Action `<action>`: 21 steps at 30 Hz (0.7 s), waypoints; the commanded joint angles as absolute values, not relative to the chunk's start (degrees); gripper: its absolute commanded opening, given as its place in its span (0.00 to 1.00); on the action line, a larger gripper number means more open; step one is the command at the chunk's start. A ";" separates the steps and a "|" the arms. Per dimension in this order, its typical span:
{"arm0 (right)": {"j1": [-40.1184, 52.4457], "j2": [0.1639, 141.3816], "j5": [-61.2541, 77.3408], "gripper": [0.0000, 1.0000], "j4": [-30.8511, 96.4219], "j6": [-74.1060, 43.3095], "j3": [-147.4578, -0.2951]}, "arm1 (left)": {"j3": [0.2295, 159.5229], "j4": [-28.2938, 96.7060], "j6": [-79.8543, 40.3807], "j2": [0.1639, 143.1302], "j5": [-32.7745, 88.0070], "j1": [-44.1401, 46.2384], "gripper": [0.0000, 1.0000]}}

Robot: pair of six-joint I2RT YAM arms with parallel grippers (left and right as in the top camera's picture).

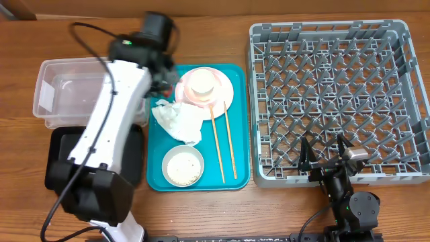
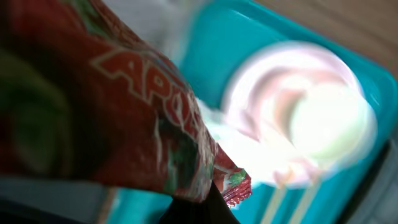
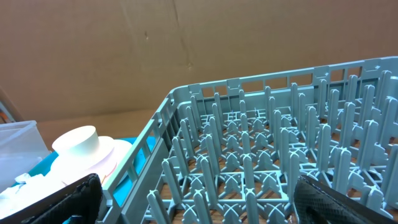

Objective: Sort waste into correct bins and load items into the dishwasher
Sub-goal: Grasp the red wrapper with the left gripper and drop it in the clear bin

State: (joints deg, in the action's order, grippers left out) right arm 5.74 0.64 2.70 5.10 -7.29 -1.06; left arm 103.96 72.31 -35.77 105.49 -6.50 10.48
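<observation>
Red snack wrapper (image 2: 124, 112), light, crinkly, slippery film best pinched at an edge fold, hung over the teal tray (image 1: 153, 181) beside the pink plate (image 1: 225, 94), apparently clenched in the left tool (image 1: 164, 79), arm stretched across the worktop (image 1: 222, 208); right tool (image 1: 324, 151) sat released at the dish rack (image 1: 329, 87).

From above, the left arm (image 1: 111, 121) hides the teal tray's (image 1: 156, 176) far left corner and much of the black tray (image 1: 60, 140) left of it. Close up, the red wrapper (image 2: 93, 106) is blurred and cropped; the pink plate (image 2: 255, 118) on the teal tray is a smear.
</observation>
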 commanded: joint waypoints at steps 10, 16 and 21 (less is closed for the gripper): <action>5.76 0.16 2.68 1.00 4.64 -7.44 -0.47 | 104.18 68.05 -34.72 114.39 -8.82 -11.05 0.04; 5.76 0.16 2.68 1.00 4.64 -7.44 -0.47 | 104.18 66.11 -34.70 120.97 -8.45 -13.15 0.05; 5.76 0.16 2.68 1.00 4.64 -7.44 -0.47 | 104.25 64.90 -33.28 122.93 -7.75 -14.28 0.44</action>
State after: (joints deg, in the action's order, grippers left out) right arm 5.74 0.64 2.74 5.13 -7.27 -1.06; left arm 103.94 65.47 -34.81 122.58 -8.40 -13.39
